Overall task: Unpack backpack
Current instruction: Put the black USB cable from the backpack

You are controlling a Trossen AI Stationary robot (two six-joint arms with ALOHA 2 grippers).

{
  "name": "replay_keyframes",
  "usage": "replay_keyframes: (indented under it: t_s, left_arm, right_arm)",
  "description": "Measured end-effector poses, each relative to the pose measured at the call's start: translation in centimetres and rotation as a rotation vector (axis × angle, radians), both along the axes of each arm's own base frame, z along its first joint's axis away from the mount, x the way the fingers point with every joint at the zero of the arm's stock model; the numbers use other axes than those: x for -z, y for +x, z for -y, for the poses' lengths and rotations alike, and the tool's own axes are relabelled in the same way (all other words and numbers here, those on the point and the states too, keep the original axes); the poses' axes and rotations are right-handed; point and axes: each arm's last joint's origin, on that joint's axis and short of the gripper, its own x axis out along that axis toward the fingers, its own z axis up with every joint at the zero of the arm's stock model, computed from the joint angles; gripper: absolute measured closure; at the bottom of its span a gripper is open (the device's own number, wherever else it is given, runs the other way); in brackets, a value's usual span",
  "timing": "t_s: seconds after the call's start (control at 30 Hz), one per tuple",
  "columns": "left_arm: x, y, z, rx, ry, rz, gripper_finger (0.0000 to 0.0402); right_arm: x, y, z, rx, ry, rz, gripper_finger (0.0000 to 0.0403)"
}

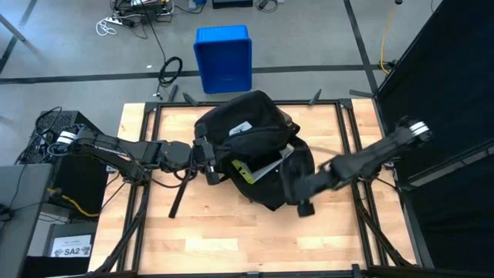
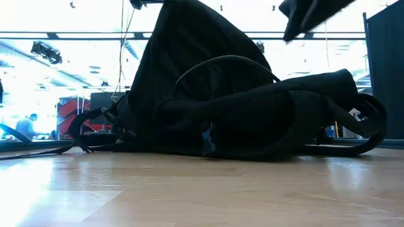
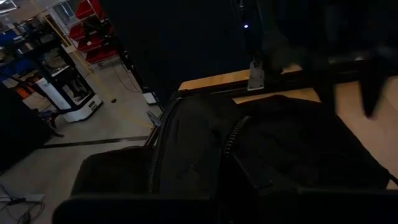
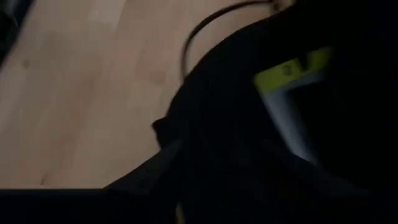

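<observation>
The black backpack [image 1: 251, 147] lies in the middle of the wooden table, its white label [image 1: 241, 129] facing up. A yellow-green and grey item [image 1: 251, 170] shows in its opening, and also in the right wrist view [image 4: 286, 93]. My left gripper [image 1: 210, 161] comes in from the table's left and is shut on the backpack's left side. My right gripper [image 1: 302, 193] hovers over the backpack's near right part; in the low view [image 2: 303, 19] it stands above the fabric. A strap [image 2: 372, 135] trails onto the table. My left gripper holds the backpack by the fabric at its left edge [image 1: 218, 158], coming level from the table's left. The fingers themselves are lost against the black fabric. In the low view the fabric is drawn up into a tall peak [image 2: 183, 38], while the backpack's bottom stays on the table.
A blue plastic bin [image 1: 224, 58] stands on the floor beyond the table's far edge. A black strap or cord [image 1: 181, 197] lies on the wood near the left arm. Bare wood [image 1: 231, 239] stretches along the table's near side. Cables and equipment sit on the floor at the left.
</observation>
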Motion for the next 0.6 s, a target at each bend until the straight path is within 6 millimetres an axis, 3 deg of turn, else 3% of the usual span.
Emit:
replay_keyframes:
  t_s: [0.13, 0.23, 0.47, 0.6]
  left_arm:
    - [0.0, 0.0, 0.0, -0.001, -0.006, 0.005, 0.0402]
    - [0.0, 0.0, 0.0, -0.003, -0.013, 0.008, 0.0402]
    - [0.0, 0.0, 0.0, -0.006, -0.026, 0.013, 0.0402]
    - [0.0, 0.0, 0.0, -0.006, -0.026, 0.013, 0.0402]
  right_arm:
    - [3.2, 1.4, -2.4, -0.04, -0.043, -0.065, 0.0212]
    - [5.1, 2.0, -3.1, -0.018, -0.081, -0.106, 0.0206]
    - [8.3, 3.0, -1.9, 0.078, -0.18, -0.243, 0.0215]
    - [7.9, 3.2, -1.1, 0.11, -0.178, -0.258, 0.0271]
